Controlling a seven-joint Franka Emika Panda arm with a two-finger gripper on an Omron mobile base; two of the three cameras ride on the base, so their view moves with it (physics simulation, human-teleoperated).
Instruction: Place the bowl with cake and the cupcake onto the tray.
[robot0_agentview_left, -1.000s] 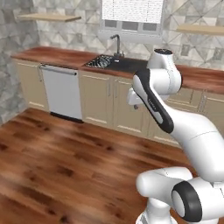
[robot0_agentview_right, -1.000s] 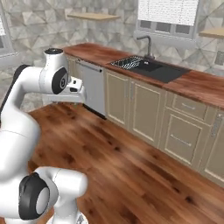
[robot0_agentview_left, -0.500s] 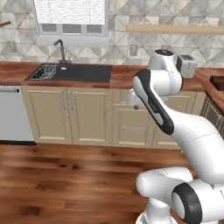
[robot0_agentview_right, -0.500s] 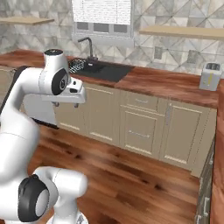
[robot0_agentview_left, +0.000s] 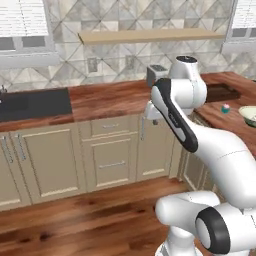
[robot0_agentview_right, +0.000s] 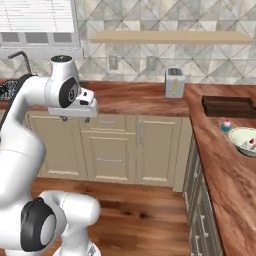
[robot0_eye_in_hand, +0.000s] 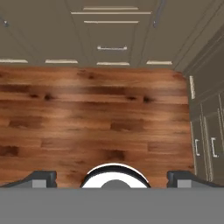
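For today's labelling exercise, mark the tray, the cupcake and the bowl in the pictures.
tray (robot0_agentview_right: 228, 106), right base view, on its dark front wall.
cupcake (robot0_agentview_right: 226, 125), right base view, on its wrapper.
bowl (robot0_agentview_right: 240, 136), right base view, on its bare inner wall, left of the cake.

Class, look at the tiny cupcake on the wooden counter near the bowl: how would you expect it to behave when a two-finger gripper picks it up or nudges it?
The cupcake looks very small beside the bowl with cake, so it is probably light and would slide easily on the smooth counter. It stands upright on a narrow wrapper base, so a push up high might tip it. Its pink frosting likely deforms if squeezed.
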